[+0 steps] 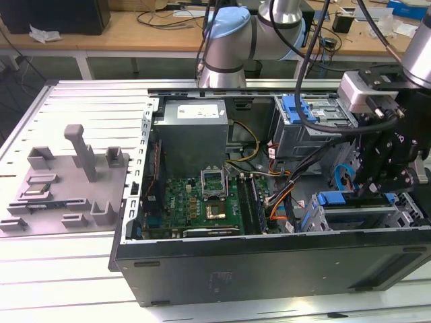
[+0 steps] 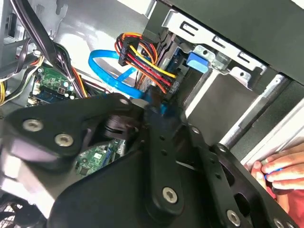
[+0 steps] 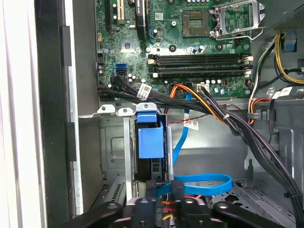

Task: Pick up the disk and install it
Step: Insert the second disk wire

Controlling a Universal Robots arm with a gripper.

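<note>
The disk (image 3: 148,142) stands on edge in a slot of the metal drive cage (image 3: 111,147) inside the open computer case. What I see of it is its blue carrier frame and a dark strip of its body. In the exterior view the carrier (image 1: 333,198) lies at the cage's top, at the case's right end. My gripper (image 1: 385,176) is closed on its top edge. In the first wrist view the gripper (image 3: 164,190) is right at the disk's end, and in the second wrist view its black linkage (image 2: 159,107) covers the contact point.
A grey fixture tray (image 1: 67,182) with upright posts sits on the table to the exterior view's left. The motherboard (image 1: 202,202), power supply (image 1: 192,131) and cable bundles (image 3: 228,118) crowd the case. A blue flat cable (image 3: 204,183) loops beside the cage. A person's hand (image 2: 280,173) rests near the case edge.
</note>
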